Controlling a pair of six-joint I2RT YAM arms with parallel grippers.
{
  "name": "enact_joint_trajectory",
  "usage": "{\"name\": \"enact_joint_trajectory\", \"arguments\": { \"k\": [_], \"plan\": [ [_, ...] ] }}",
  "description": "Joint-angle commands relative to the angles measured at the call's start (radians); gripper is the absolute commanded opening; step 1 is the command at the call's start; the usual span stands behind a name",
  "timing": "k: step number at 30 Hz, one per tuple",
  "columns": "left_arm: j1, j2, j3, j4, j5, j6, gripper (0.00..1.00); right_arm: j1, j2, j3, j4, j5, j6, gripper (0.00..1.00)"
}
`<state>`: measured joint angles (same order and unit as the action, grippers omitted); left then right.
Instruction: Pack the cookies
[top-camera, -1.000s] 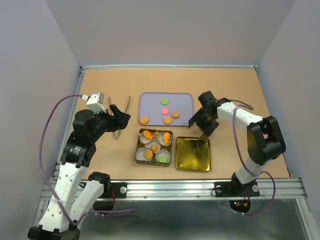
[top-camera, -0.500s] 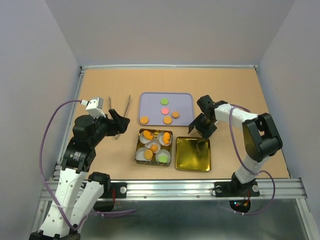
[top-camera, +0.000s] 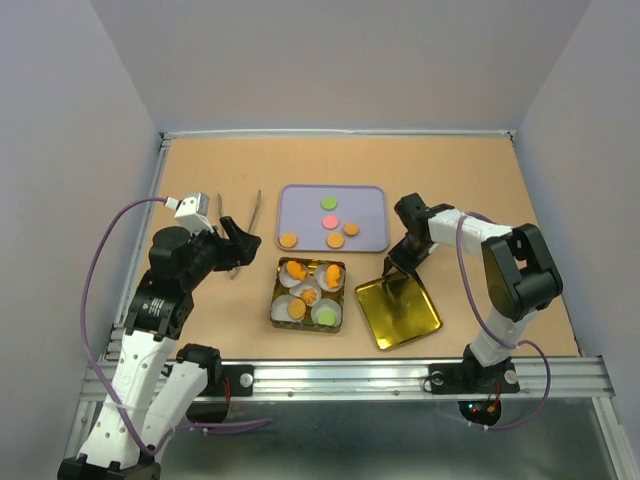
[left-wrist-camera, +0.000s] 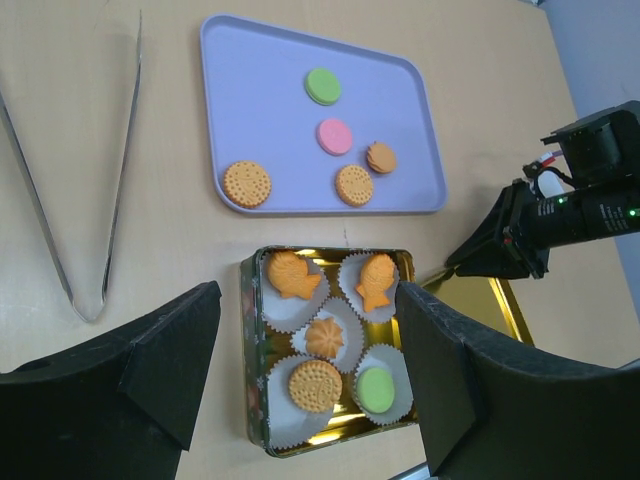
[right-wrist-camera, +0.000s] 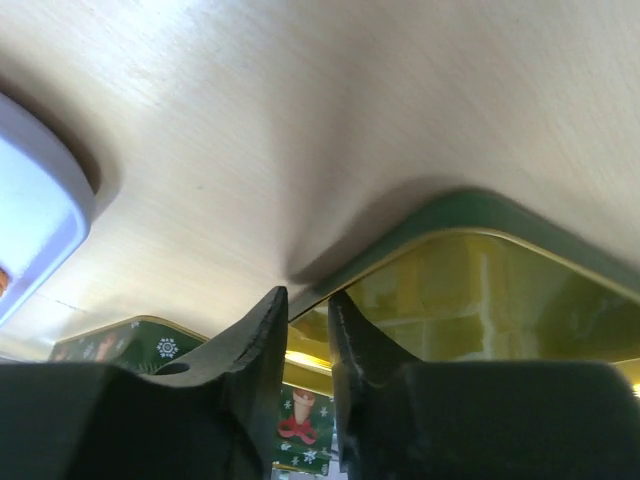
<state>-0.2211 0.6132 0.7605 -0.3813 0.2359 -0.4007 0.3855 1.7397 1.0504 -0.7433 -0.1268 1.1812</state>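
Several cookies (top-camera: 336, 240) lie on the lilac tray (top-camera: 300, 205), orange, green and pink; in the left wrist view the cookies (left-wrist-camera: 335, 136) show there too. More cookies (left-wrist-camera: 315, 385) sit in white paper cups inside the green tin (left-wrist-camera: 252, 400), which in the top view is the tin (top-camera: 275, 300). My right gripper (top-camera: 405, 262) is shut on the far rim of the gold lid (top-camera: 400, 308), which sits skewed right of the tin. The right wrist view has the gripper (right-wrist-camera: 308, 310) pinching the lid (right-wrist-camera: 480, 290) at its edge. My left gripper (left-wrist-camera: 310, 370) hangs open above the tongs, holding nothing.
Metal tongs (top-camera: 255, 215) lie on the table left of the tray, and the left wrist view shows the tongs (left-wrist-camera: 125, 150) at its upper left. Walls close in the table at left, right and back.
The right gripper has moved down to the lid's far rim and closed on it; the lid has swung and tilted from square to skewed. The left arm has barely moved.
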Motion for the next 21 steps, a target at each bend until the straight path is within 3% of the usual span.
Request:
{"name": "enact_joint_trajectory", "arguments": {
  "k": [1, 11, 19, 21],
  "plan": [
    [-0.003, -0.006, -0.010, 0.047, 0.016, 0.016, 0.81, -0.007, 0.017, 0.026, 0.016, -0.002, 0.000, 0.26],
    [-0.004, -0.004, -0.012, 0.051, 0.013, 0.019, 0.81, -0.007, -0.045, 0.031, 0.016, -0.017, -0.031, 0.00],
    [-0.004, 0.033, 0.080, 0.024, 0.069, 0.028, 0.82, -0.007, -0.157, 0.212, -0.051, -0.033, -0.075, 0.00],
    [-0.004, 0.063, 0.140, 0.016, 0.086, 0.023, 0.89, -0.007, -0.199, 0.272, -0.088, -0.020, -0.071, 0.00]
  ]
}}
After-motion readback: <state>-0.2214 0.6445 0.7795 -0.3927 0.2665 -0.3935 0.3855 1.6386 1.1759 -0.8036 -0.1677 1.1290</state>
